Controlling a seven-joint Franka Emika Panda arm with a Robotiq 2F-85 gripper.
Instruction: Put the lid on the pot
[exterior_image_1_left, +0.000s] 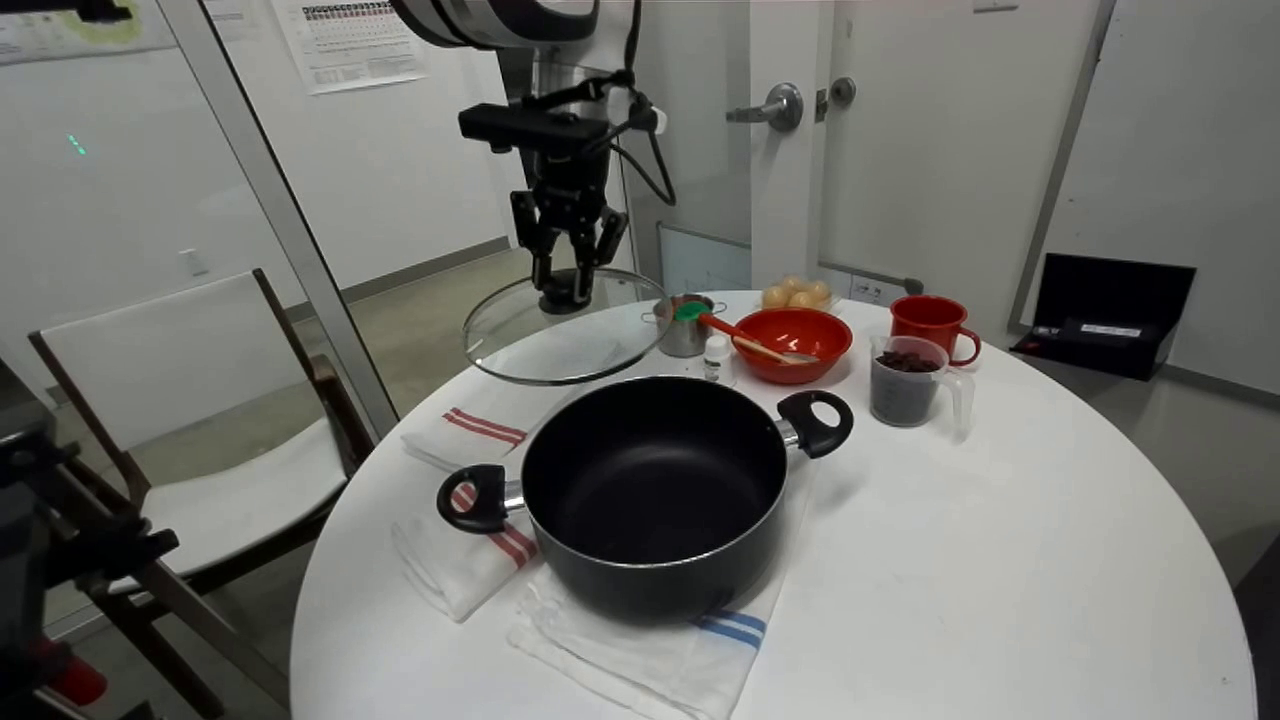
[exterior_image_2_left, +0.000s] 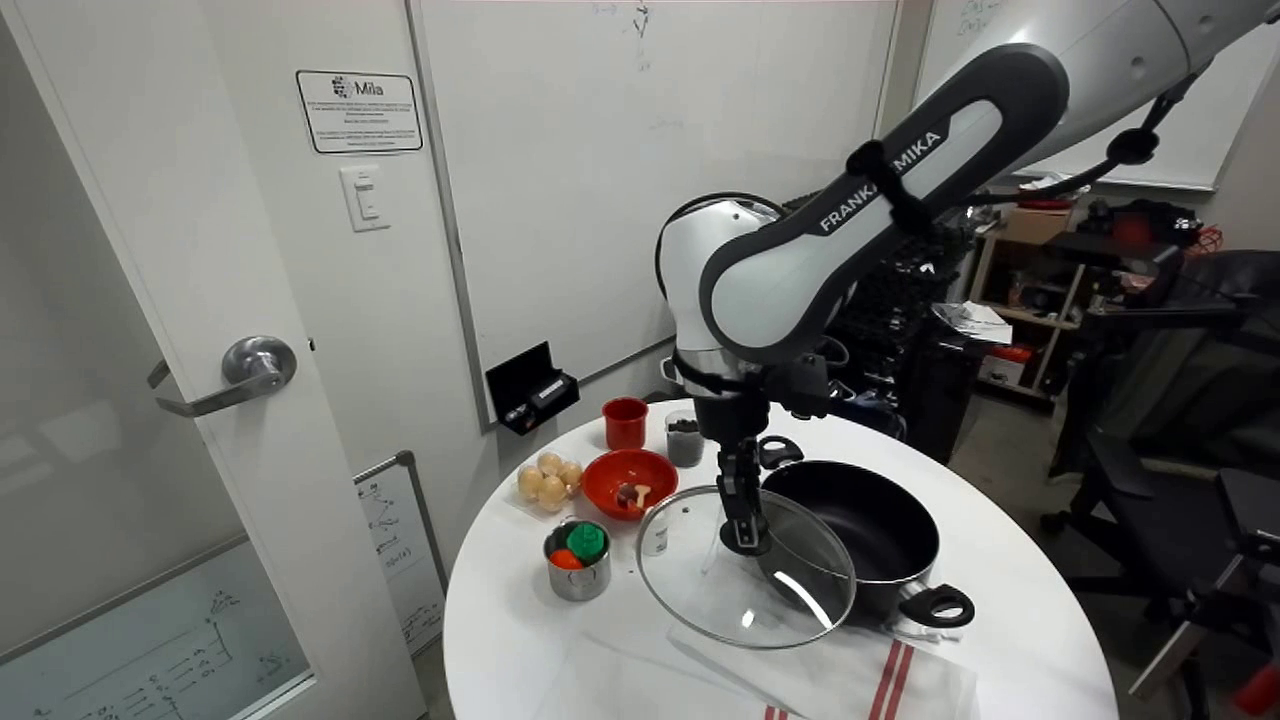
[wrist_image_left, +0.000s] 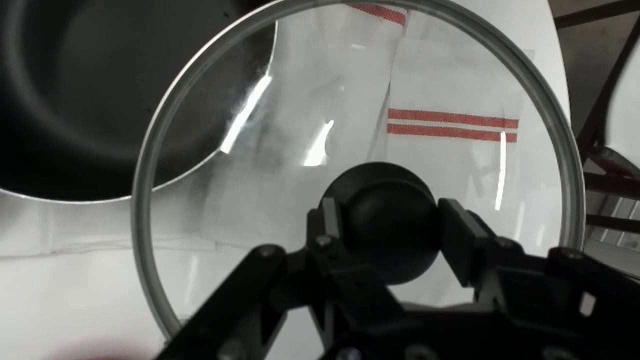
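The black pot (exterior_image_1_left: 655, 590) stands uncovered on towels on the round white table. It also shows in an exterior view (exterior_image_2_left: 882, 606) and at upper left in the wrist view (wrist_image_left: 75, 170). My gripper (exterior_image_1_left: 565, 288) is shut on the dark knob of the clear glass lid (exterior_image_1_left: 530, 350). The gripper also shows in an exterior view (exterior_image_2_left: 745, 535) and in the wrist view (wrist_image_left: 390, 225). The lid hangs in the air, slightly tilted, beside the pot. In the wrist view the lid (wrist_image_left: 345, 115) overlaps the pot's rim at one edge only.
Striped towels (exterior_image_1_left: 480, 560) lie under and beside the pot. A red bowl (exterior_image_1_left: 795, 345) with a spoon, a metal cup (exterior_image_2_left: 578, 575), a small white bottle (exterior_image_1_left: 717, 358), pale round items (exterior_image_2_left: 548, 482), a red mug (exterior_image_1_left: 925, 318) and a measuring cup (exterior_image_1_left: 900, 395) stand nearby.
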